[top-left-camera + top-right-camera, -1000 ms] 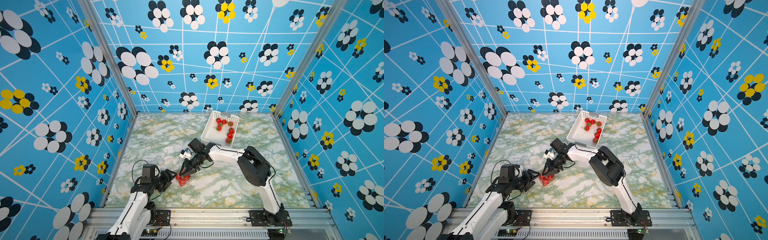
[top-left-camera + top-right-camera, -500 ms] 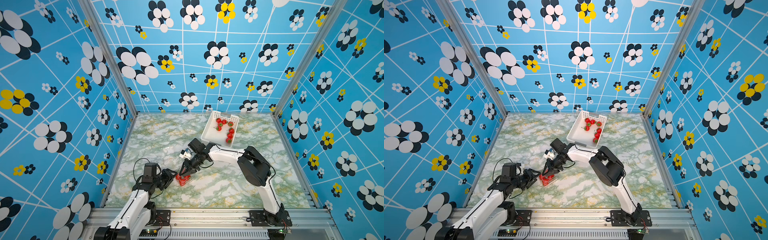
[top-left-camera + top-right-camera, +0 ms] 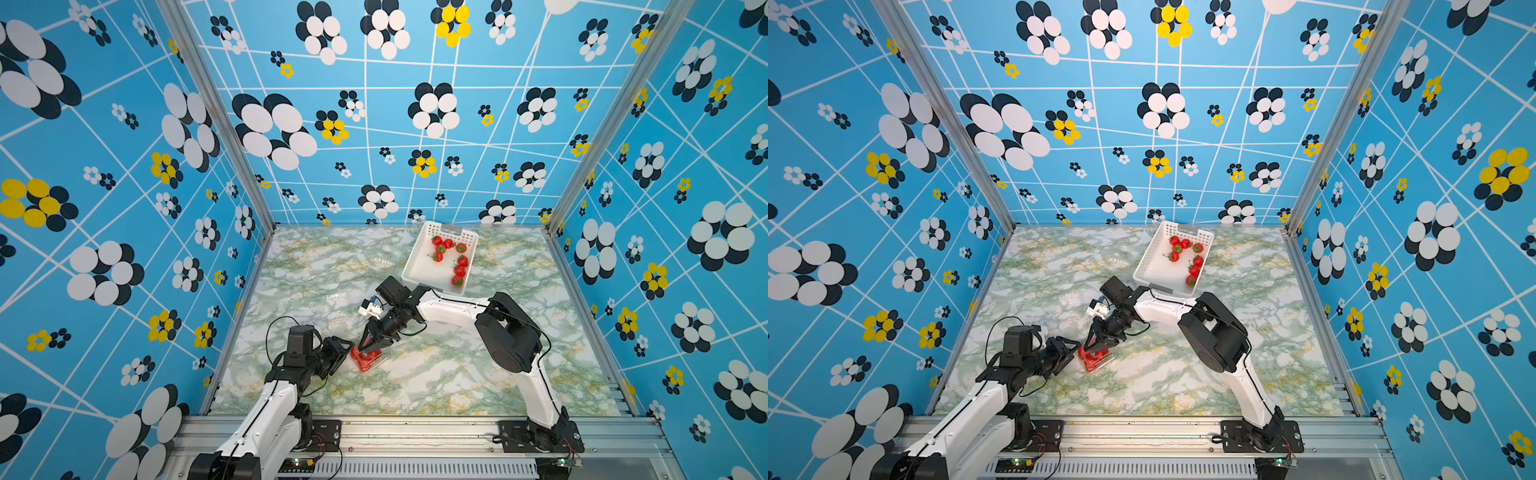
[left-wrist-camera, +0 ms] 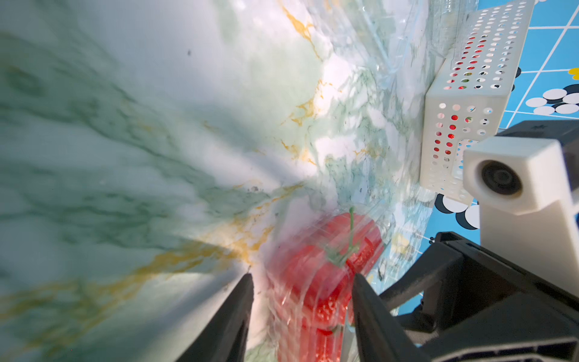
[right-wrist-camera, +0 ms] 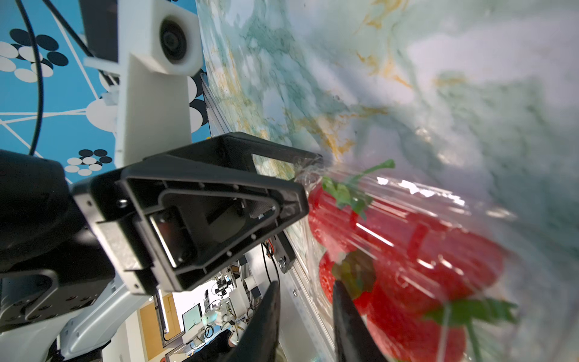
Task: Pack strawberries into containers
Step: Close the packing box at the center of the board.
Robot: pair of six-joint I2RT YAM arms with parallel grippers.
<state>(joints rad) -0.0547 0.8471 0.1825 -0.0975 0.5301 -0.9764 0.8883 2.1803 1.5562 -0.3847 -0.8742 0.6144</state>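
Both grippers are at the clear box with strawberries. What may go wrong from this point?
1. The left gripper has its jaws either side of the clear container; a hard squeeze may buckle it or bruise the strawberries.
2. The right gripper is at the same container; opposing pulls might tip or slide it on the table.

The strawberries (image 3: 459, 271) in the white perforated basket (image 3: 417, 272) are red with green caps; the table (image 3: 436, 382) under it is white marble with green and perhaps golden veins.
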